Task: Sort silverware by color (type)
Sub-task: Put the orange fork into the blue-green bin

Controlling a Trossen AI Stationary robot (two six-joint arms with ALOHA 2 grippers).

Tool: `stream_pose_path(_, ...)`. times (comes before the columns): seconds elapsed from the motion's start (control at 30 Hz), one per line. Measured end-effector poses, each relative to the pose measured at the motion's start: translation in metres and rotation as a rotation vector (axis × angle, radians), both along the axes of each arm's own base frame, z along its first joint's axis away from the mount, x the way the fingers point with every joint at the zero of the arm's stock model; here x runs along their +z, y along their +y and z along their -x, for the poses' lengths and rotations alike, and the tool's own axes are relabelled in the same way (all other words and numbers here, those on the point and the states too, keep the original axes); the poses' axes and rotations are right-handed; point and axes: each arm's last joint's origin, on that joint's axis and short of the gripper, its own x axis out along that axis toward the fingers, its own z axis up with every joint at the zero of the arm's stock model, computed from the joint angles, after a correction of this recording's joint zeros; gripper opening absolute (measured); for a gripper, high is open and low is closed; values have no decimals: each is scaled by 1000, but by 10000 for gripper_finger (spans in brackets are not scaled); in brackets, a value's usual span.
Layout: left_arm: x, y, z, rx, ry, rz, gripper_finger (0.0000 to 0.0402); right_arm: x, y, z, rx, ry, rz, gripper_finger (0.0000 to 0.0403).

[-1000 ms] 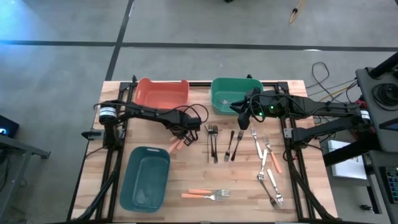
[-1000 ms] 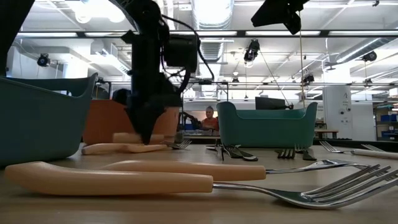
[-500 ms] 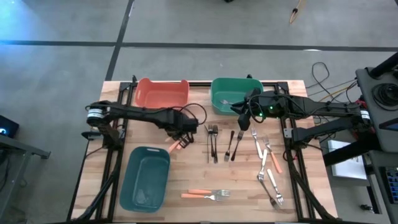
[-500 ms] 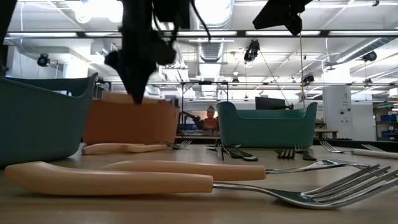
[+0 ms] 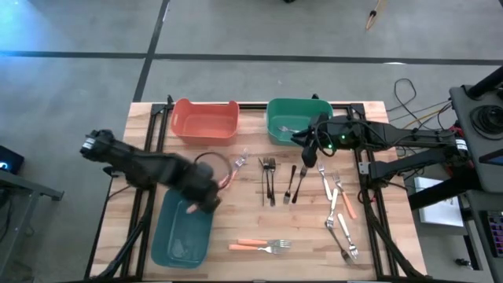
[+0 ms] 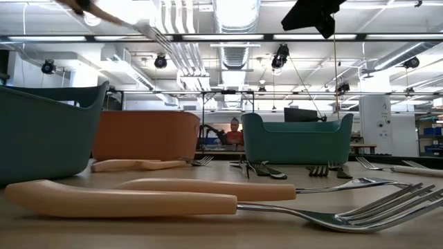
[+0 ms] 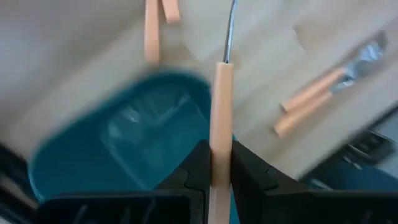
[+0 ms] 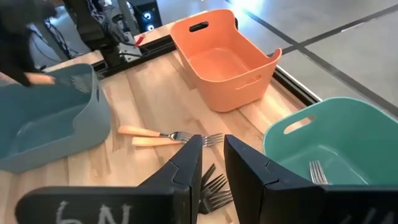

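Gripping an orange-handled fork (image 7: pixel 221 118), the left gripper (image 5: pixel 206 198) hangs above the dark teal bin (image 5: pixel 182 236). Right gripper (image 5: pixel 309 155) waits, fingers slightly apart, beside the green bin (image 5: pixel 277 119).

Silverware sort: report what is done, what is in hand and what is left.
Done: one fork lies in the green bin; the orange bin looks empty. In hand: the left claw grips an orange-handled fork above the blue bin. Left: black forks, white-handled forks and orange-handled pieces on the table. The right claw waits open by the green bin.
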Motion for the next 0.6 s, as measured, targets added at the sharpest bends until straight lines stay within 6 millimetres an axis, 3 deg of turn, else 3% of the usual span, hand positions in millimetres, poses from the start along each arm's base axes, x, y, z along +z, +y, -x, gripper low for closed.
stream_pose_path(0.27, 8, -57, 48, 168, 10, 82, 23, 0, 4, 0, 35, 8, 25, 59)
stream_pose_path(0.4, 0, -84, 62, 187, 59, 92, 23, 0, 4, 0, 36, 8, 27, 59)
stream_pose_path(0.6, -15, -108, 73, 170, 166, 66, 23, 0, 4, 0, 36, 8, 28, 59)
